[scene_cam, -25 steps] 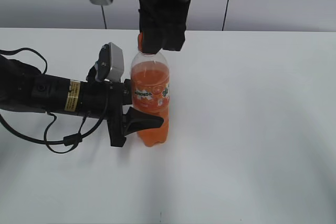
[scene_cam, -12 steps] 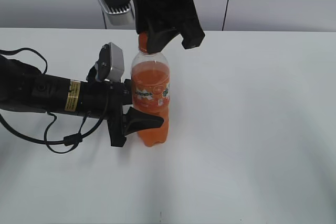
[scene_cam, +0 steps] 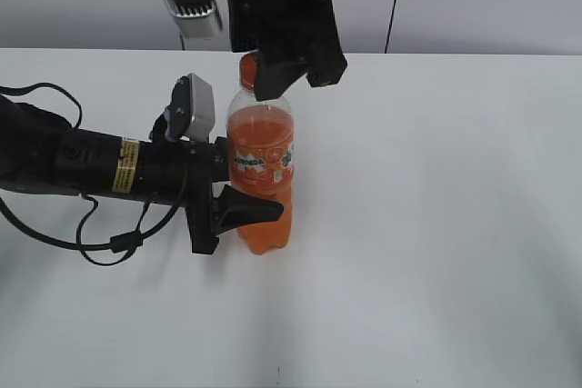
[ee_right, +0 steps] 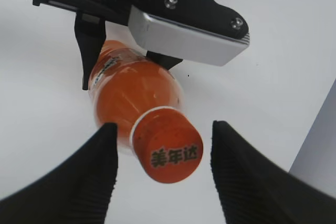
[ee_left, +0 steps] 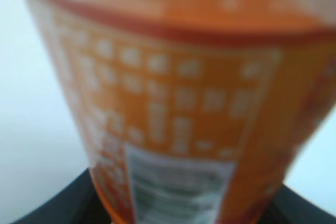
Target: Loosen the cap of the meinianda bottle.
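- The clear plastic meinianda bottle of orange liquid is stood upright on the white table and clamped at its lower body by the left tool, apparently to stop it from turning.
- The small round orange plastic cap is still seated, between the parted fingers of the right tool, which holds nothing.

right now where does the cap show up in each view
Exterior view: the cap sits upper centre, atop the meinianda bottle, partly hidden by the right tool.
Left wrist view: not in it; only the bottle's label fills the frame.
Right wrist view: the cap is lower centre, between the open fingers.
Shared landmark: the bottle's orange label.
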`<action>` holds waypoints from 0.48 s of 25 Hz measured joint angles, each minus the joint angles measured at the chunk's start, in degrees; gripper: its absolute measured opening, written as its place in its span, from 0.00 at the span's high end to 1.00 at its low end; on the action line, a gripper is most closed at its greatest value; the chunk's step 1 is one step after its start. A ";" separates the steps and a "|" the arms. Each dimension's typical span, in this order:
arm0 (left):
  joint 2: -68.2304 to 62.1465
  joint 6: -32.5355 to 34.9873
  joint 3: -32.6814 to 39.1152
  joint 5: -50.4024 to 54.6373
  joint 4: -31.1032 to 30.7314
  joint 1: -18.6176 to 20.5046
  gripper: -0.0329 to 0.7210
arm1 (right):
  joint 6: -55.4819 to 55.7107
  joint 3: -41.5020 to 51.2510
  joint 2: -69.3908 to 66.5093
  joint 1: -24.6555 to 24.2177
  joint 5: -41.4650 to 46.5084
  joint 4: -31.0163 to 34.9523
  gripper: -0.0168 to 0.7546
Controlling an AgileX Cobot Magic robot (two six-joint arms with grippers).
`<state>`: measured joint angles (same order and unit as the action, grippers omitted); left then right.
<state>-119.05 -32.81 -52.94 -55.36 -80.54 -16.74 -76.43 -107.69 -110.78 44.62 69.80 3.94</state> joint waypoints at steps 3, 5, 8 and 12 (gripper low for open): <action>0.00 -0.02 0.00 0.00 0.00 0.00 0.45 | 0.94 0.00 1.05 0.00 0.00 0.26 0.39; 0.00 -0.02 0.00 0.00 0.00 0.00 0.45 | 2.78 0.00 2.05 0.00 0.00 0.38 0.39; 0.00 -0.07 0.00 0.00 0.00 0.00 0.45 | 11.20 0.00 3.84 0.00 0.05 0.55 0.38; 0.00 -0.09 0.00 0.00 0.00 0.00 0.45 | 33.24 0.00 5.27 0.00 0.05 0.55 0.38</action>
<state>-119.05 -32.90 -52.94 -55.36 -80.54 -16.74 -43.19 -107.69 -105.51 44.62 69.85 4.49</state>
